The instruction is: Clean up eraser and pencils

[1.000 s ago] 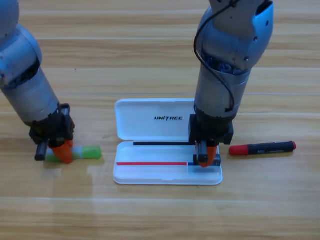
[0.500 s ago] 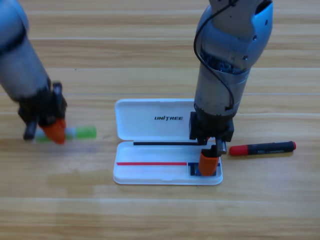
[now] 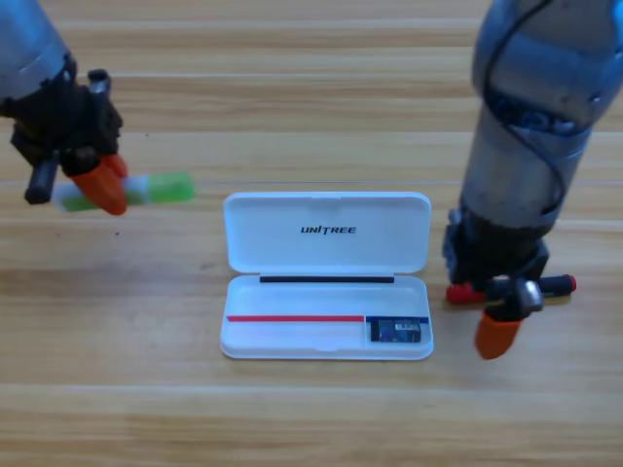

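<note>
The dark eraser (image 3: 397,331) lies in the right end of the open white case's tray (image 3: 292,337). My left gripper (image 3: 100,187) is shut on the pale-green pencil (image 3: 161,187), which hangs level above the table, left of the case's lid. The black pencil with the red cap (image 3: 558,285) lies on the table right of the case. My right gripper (image 3: 498,333) points down over its middle and hides most of the body, leaving only the red cap and the far end in view.
The case's lid (image 3: 273,222) lies flat on the table behind the tray, with the UNITREE print on it. Bare wooden table surrounds the case on all sides.
The left gripper has lifted the green pencil up and away from the table. The right gripper let go of the eraser in the case and moved right, over the black pencil.
</note>
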